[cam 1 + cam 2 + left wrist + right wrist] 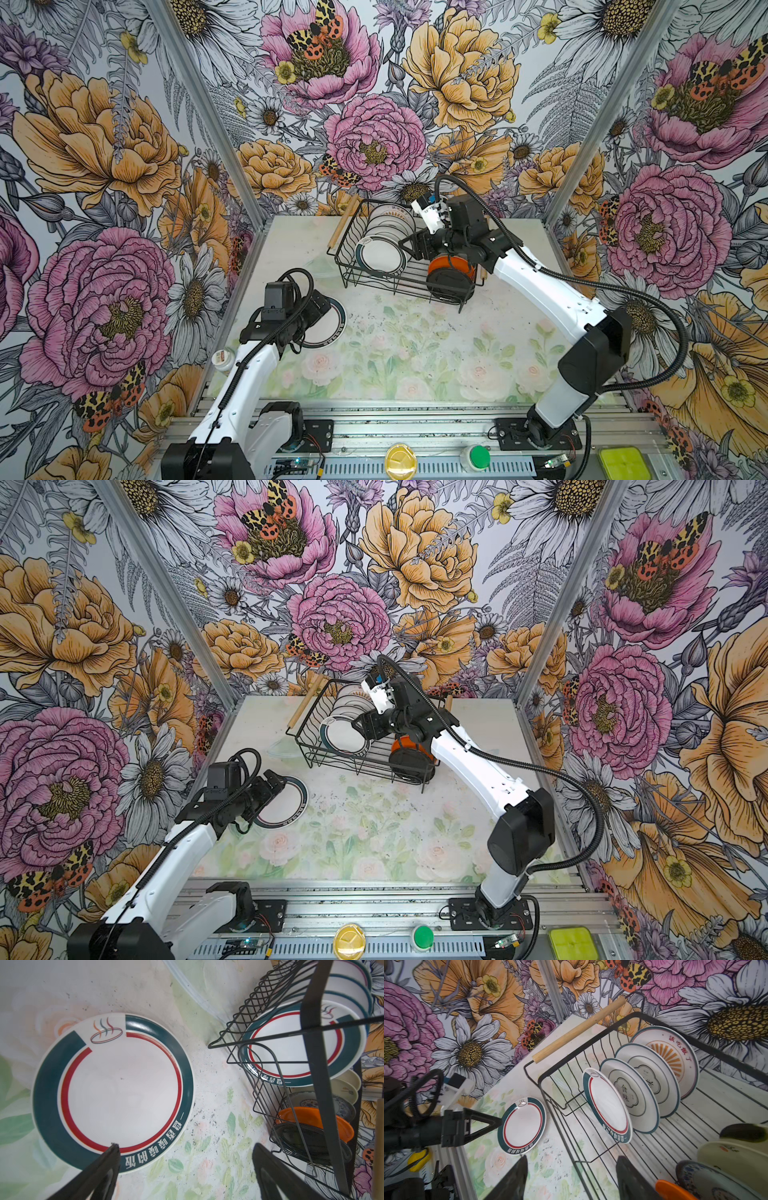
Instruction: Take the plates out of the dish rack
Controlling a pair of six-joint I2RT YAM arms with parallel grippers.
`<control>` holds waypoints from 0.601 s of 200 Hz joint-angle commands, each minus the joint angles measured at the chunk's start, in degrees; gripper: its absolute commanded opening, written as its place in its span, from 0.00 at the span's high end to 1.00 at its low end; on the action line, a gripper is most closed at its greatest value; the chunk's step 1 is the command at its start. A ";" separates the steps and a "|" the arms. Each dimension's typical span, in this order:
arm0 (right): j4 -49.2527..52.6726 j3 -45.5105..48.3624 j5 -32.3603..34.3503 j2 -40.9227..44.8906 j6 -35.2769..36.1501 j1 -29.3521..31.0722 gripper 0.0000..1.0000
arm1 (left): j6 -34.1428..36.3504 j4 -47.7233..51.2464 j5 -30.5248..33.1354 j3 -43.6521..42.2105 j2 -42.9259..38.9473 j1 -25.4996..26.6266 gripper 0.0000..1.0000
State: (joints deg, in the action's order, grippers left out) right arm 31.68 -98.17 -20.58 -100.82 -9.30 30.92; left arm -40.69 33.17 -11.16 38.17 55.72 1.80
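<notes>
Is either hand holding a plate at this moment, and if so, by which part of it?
Nothing is held. The left hand is open above the plate lying flat on the table; the right hand is open over the dish rack.

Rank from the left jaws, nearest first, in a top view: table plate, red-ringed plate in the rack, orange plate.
1. Table plate, lying flat, left side.
2. Red-ringed plate, left part of the dish rack.
3. Orange plate, rack's right end.

Lab robot booth, floral walls (104,166), aluminium rails (415,430)
</notes>
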 commanded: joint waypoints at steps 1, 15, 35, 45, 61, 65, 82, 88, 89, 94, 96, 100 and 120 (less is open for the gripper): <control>0.83 -4.44 2.78 -6.24 2.33 0.02 0.33 | 1.21 1.03 2.28 1.42 -0.35 1.03 0.01; 0.88 -6.20 4.32 -8.97 2.89 0.02 0.35 | 1.51 1.16 1.88 1.31 -0.49 1.00 0.01; 0.84 -6.95 5.59 -11.42 3.42 0.02 0.35 | 2.08 1.18 1.57 1.25 -0.77 1.24 0.01; 0.84 -7.19 6.42 -12.28 3.71 0.02 0.36 | 2.41 1.12 1.59 1.16 -1.12 1.36 0.01; 0.75 -7.36 7.56 -13.54 4.31 -0.02 0.37 | 2.63 1.16 1.27 0.94 -1.66 1.45 0.01; 0.75 -7.38 7.85 -13.77 4.37 0.03 0.37 | 2.65 1.11 1.19 0.86 -1.83 1.40 0.01; 0.68 -7.73 8.79 -14.87 5.10 0.00 0.39 | 2.64 1.13 1.14 0.58 -2.28 1.53 0.01; 0.66 -7.89 9.18 -15.19 5.34 -0.06 0.39 | 2.76 1.12 1.23 0.48 -2.47 1.46 0.01; 0.66 -7.95 9.25 -15.28 5.39 -0.02 0.39 | 2.74 1.16 1.23 0.40 -2.47 1.41 0.01; 0.66 -8.19 9.58 -15.66 5.56 0.02 0.40 | 2.76 1.11 1.33 0.41 -2.57 1.50 0.01; 0.66 -8.34 9.66 -15.80 5.64 0.02 0.40 | 2.80 1.11 1.32 0.32 -2.58 1.46 0.01; 0.70 -8.57 9.69 -16.07 5.93 -0.05 0.41 | 2.80 1.00 1.44 0.32 -2.63 1.42 0.01; 0.75 -9.95 10.04 -17.70 6.93 -0.02 0.43 | 2.87 0.96 1.68 0.06 -3.06 1.42 0.01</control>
State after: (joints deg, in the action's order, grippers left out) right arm 33.15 -105.41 -12.51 -116.07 -4.47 30.76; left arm -38.96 34.17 -10.76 38.52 53.78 2.90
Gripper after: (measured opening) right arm 0.583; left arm 0.987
